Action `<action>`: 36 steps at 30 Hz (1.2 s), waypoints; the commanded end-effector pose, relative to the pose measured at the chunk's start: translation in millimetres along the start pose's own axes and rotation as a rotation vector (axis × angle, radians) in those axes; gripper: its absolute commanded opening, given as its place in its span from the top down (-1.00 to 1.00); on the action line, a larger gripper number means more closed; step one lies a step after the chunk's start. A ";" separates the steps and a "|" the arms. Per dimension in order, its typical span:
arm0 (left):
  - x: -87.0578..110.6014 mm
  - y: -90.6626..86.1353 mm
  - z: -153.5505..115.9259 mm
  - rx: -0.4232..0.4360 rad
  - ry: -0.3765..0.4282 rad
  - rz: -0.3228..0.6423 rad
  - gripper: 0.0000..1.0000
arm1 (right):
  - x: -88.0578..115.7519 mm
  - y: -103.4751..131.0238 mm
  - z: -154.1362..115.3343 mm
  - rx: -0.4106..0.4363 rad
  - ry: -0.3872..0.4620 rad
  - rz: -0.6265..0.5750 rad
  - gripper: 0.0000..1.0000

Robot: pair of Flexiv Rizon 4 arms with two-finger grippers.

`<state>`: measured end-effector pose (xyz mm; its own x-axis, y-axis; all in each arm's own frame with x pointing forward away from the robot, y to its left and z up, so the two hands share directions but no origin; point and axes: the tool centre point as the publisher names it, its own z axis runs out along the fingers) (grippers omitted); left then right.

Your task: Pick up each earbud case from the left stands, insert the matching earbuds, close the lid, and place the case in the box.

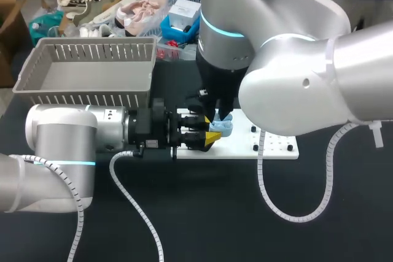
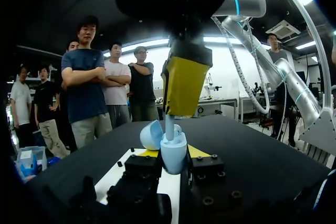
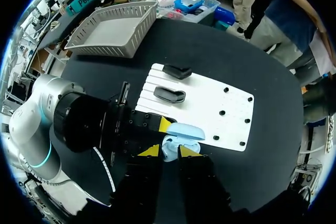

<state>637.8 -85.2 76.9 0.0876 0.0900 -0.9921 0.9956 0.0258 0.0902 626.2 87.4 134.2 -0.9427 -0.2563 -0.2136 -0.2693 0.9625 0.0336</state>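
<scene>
While open over the board [image 1: 276, 145], blue case [image 3: 184, 131] tight in left pincer [image 2: 172, 155], earbud [image 2: 169, 125] tight in right pincer [image 3: 168, 151].

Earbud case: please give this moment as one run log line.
left end effector: shut on earbud case, lid open | right end effector: above it, holds light-blue earbud, stem in case | stage: inserting

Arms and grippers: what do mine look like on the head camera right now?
The left arm and right arm are rounded silver-white shells with glowing cyan rings. The left gripper and right gripper are black with yellow tips. White spiral-wrapped cables trail from both.
</scene>
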 end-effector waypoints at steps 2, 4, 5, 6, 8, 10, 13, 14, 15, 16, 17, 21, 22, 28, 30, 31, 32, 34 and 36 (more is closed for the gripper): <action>0.1 -0.8 -0.5 -0.003 0.000 0.001 1.00 | 0.3 -0.7 2.1 -0.001 -0.002 0.002 1.00; 0.1 -0.8 -0.5 -0.003 0.000 0.001 1.00 | 0.3 -0.8 2.3 -0.002 -0.002 0.003 1.00; 0.1 -0.8 -0.5 -0.003 0.000 0.001 1.00 | 0.3 -0.8 2.6 -0.003 -0.002 0.003 1.00; 0.1 -0.8 -0.5 -0.003 0.000 0.001 1.00 | 0.2 -0.9 3.0 -0.003 -0.002 0.003 1.00; 0.1 -0.8 -0.5 -0.003 0.000 0.001 1.00 | 0.0 -1.1 3.6 -0.003 -0.002 0.003 1.00; 0.1 -0.8 -0.5 -0.003 0.000 0.001 1.00 | -0.1 -1.4 4.3 -0.004 -0.002 0.004 1.00; 0.1 -0.8 -0.5 -0.003 0.000 0.001 1.00 | -0.2 -1.6 5.2 -0.006 -0.002 0.005 1.00; 0.1 -0.8 -0.5 -0.003 0.000 0.001 1.00 | -0.1 -1.6 5.4 -0.006 -0.002 0.006 1.00; 0.1 -0.8 -0.5 -0.003 0.000 0.001 1.00 | -0.1 -1.7 5.7 -0.007 -0.002 0.006 1.00; 0.1 -0.8 -0.5 -0.003 0.000 0.001 1.00 | -0.1 -1.7 5.9 -0.008 -0.003 0.007 1.00; 0.1 -0.8 -0.5 -0.003 0.000 0.001 1.00 | -0.2 -1.7 6.2 -0.009 -0.003 0.008 1.00; 0.1 -0.8 -0.5 -0.003 0.000 0.001 1.00 | -0.5 -2.0 7.3 -0.015 0.000 0.011 1.00; 0.1 -0.8 -0.5 -0.003 0.000 0.001 1.00 | -0.7 -2.2 7.9 -0.014 0.001 0.011 1.00; 0.1 -0.8 -0.5 -0.003 0.000 0.001 1.00 | -1.1 -2.3 9.7 -0.014 0.001 0.010 1.00; 0.1 -0.8 -0.5 -0.003 0.000 0.001 1.00 | -1.5 -2.2 10.2 -0.016 0.002 0.010 1.00; 0.1 -0.8 -0.5 -0.003 0.000 0.001 1.00 | -1.7 -2.2 10.6 -0.016 0.002 0.010 1.00; 0.1 -0.8 -0.5 -0.003 0.000 0.001 1.00 | -1.8 -2.2 11.0 -0.016 0.003 0.009 1.00; 0.1 -0.8 -0.5 -0.003 0.000 0.001 1.00 | -1.9 -2.2 11.7 -0.015 0.004 0.008 1.00; 0.1 -0.8 -0.5 -0.003 0.000 0.001 1.00 | -1.8 -2.1 12.2 -0.014 0.005 0.007 1.00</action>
<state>637.8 -85.2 76.9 0.0875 0.0900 -0.9921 0.9956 0.0259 0.0902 629.6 86.4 124.0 -0.9455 -0.2499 -0.2088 -0.2655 0.9628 0.0496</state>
